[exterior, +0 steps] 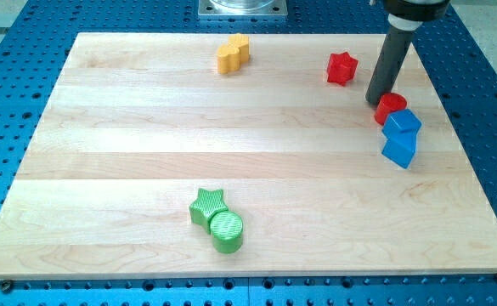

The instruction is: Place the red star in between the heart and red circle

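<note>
The red star (341,68) lies near the view's top right of the wooden board (146,144). The yellow heart (233,53) lies at the top centre, well left of the star. The red circle (391,108) sits right of and below the star, against a blue block (402,121). My tip (374,101) rests on the board just left of the red circle, at or very near its edge, and right of and below the red star with a small gap.
A second blue block (399,150) lies just below the first, near the board's right side. A green star (208,205) and a green circle (226,231) touch each other at the bottom centre. Blue perforated table surrounds the board.
</note>
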Robot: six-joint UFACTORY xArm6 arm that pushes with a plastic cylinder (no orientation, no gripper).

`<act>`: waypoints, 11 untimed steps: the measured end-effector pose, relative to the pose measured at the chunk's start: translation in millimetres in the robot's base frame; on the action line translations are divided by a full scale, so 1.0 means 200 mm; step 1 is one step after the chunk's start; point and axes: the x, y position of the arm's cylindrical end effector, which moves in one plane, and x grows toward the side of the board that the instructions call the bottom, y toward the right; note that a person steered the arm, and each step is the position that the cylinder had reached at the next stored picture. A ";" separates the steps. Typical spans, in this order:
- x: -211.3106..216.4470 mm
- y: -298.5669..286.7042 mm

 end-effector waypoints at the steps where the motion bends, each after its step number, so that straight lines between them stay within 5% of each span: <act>1: -0.09 -0.16; 2: -0.04 -0.46; 6: -0.36 0.01; 8: -0.34 -0.70; 10: -0.34 -0.23; 11: -0.19 -0.22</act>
